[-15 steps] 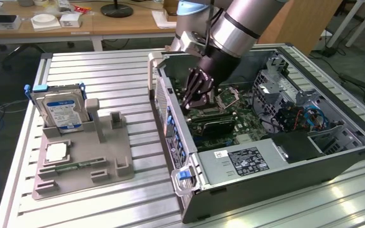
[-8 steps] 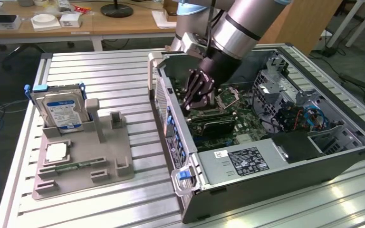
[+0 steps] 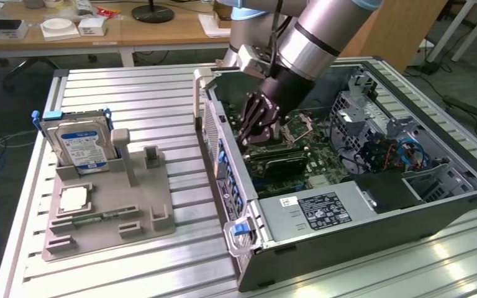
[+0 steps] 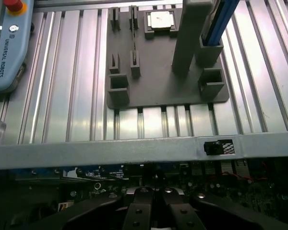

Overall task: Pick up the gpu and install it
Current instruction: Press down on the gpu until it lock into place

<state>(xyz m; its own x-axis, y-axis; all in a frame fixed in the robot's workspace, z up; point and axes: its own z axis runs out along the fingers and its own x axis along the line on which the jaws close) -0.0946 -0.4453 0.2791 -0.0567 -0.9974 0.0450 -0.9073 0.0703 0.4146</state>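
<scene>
The gpu (image 3: 280,162), a dark flat card, sits low on the green motherboard (image 3: 322,167) inside the open computer case (image 3: 371,211). My gripper (image 3: 253,138) reaches down into the case just above the card's end nearest the case's rear wall. Its fingers are shut together with nothing visible between them. I cannot tell whether the fingertips touch the card. In the wrist view the gripper (image 4: 151,195) shows black fingers (image 4: 136,211) closed against each other over dark circuit board, with the case wall (image 4: 134,151) running across in front.
A grey fixture (image 3: 139,205) on the slatted table (image 3: 122,93) holds an upright hard drive (image 3: 77,146), a square chip (image 3: 74,198) and a narrow memory stick (image 3: 97,217). The wrist view also shows the fixture (image 4: 168,76) and a teach pendant (image 4: 5,48). A desk (image 3: 139,31) stands behind.
</scene>
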